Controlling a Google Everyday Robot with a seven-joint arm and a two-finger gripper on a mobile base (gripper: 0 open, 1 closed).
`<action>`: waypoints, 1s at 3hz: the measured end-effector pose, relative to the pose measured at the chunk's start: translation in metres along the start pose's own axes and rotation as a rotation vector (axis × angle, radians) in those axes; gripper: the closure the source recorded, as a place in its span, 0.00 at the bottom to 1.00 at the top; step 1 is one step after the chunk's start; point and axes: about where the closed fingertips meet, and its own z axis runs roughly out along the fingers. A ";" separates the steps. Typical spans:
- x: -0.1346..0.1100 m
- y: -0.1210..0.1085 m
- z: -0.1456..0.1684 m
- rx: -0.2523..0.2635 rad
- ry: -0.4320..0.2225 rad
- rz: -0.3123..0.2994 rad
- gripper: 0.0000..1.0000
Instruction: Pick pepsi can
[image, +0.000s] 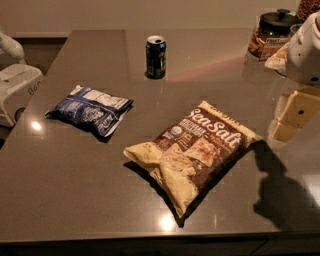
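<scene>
at the far left edge, off the table (75, 190), stands a white machine part (15, 85) with rounded shapes. on the dark, glossy tabletop, the first thing from the left is a flat, crinkled blue-and-white snack bag (90, 111), lying with its printed side up, near the left edge.

farther along and toward the far side stands the pepsi can (155, 56): small, dark blue, upright, silver rim on top, alone on bare table. it is well apart from both bags, behind the gap between them, and nothing touches it.

right of centre and nearer the front lies a big brown-and-yellow chip bag (192, 155) marked "sea salt", set at a slant, its yellow bottom corner pointing toward the front edge.

in the far right corner a jar (272, 32) with a dark lid holds brownish contents. just right of it comes my white arm housing (307, 50), and below that my claw (292, 117), cream-coloured, hanging over the right edge of the table, beside the top corner of the chip bag and well apart from the pepsi can. i cannot tell whether my claw is spread or pressed together. its dark shadow (285, 195) falls on the table below it.
</scene>
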 end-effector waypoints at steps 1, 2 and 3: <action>0.000 0.000 0.000 0.000 0.000 0.000 0.00; -0.008 -0.014 0.006 -0.002 -0.023 0.006 0.00; -0.024 -0.041 0.020 -0.003 -0.068 0.027 0.00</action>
